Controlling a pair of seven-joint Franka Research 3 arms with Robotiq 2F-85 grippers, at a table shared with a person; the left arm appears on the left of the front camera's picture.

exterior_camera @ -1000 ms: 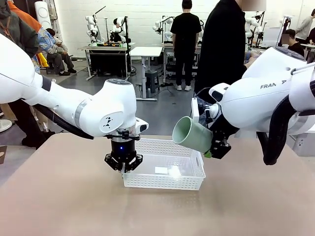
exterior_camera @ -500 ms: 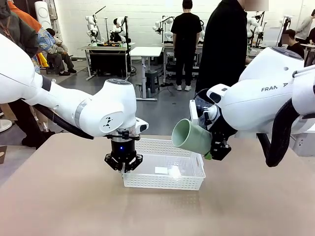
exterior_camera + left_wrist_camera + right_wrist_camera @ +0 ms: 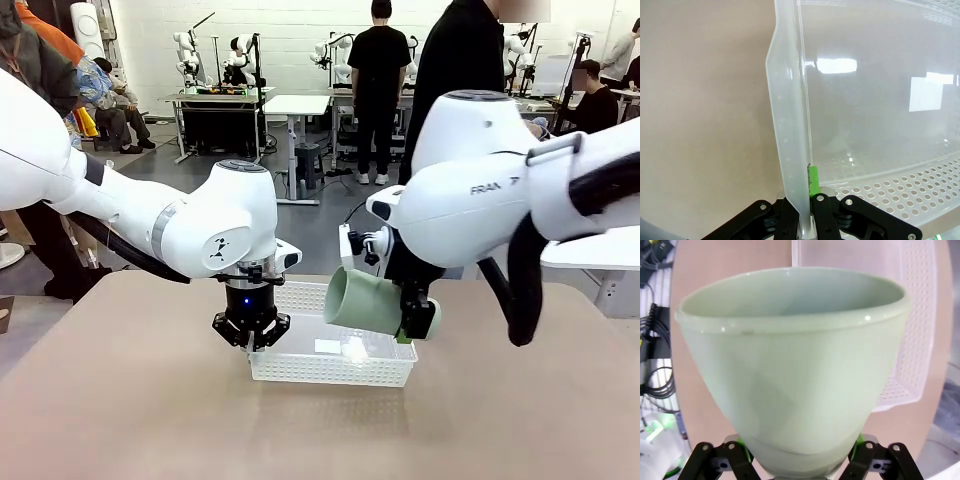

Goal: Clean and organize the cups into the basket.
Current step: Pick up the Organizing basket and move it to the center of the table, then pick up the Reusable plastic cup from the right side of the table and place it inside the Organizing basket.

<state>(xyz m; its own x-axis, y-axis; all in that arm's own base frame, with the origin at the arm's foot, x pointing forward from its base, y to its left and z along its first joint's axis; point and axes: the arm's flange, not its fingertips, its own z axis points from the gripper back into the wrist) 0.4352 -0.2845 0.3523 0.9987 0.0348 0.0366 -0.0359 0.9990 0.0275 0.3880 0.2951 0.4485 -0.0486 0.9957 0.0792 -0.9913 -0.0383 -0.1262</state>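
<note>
L gripper (image 3: 251,338) clenched on wall of white perforated plastic basket (image 3: 335,372), likely steadying it; R gripper (image 3: 414,320) grasps pale mint-green tumbler (image 3: 362,300) sideways above, prob. for drop-in.

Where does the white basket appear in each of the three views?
Front view: white basket mid-picture, left hand shut on its left wall.
Left wrist view: its wall rises from bottom centre, floor at right.
Right wrist view: upper right, behind the mint cup.
Shared landmark: the tan table under it.

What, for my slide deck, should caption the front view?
Right gripper holds mint cup sideways over white basket; left gripper pinches its rim.
</note>
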